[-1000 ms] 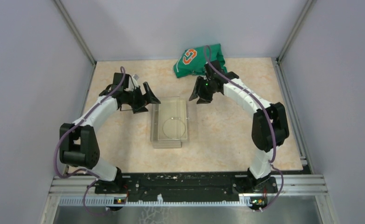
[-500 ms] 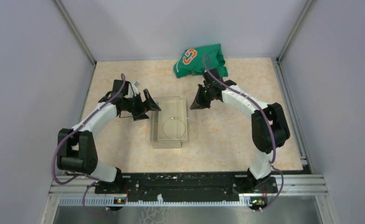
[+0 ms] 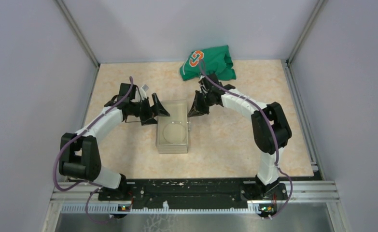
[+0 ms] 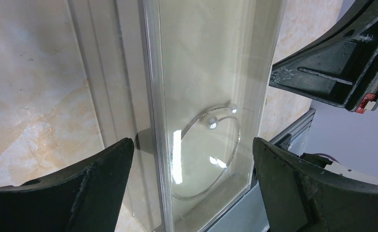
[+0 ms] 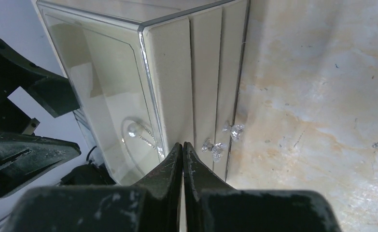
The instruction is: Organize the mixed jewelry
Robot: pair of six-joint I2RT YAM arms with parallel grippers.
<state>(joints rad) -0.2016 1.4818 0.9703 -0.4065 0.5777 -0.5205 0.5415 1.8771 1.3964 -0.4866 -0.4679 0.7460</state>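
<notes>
A thin silvery hoop with a pearl bead lies inside the clear plastic box at mid table. It also shows in the left wrist view. My left gripper is open wide and empty, its jaws straddling the box's far left corner. My right gripper is shut, its tips against the box's right top edge. Two tiny pale sparkling pieces sit at the beige drawer fronts on the box's right side. I cannot tell whether they are loose.
A crumpled green cloth with an orange logo lies at the back edge of the table, behind the right arm. Grey walls close in the table on three sides. The black rail runs along the near edge.
My right gripper has swung left and down to the box's right edge and is now shut. My left gripper has edged right toward the box. The box's outline looks narrower on its right side.
</notes>
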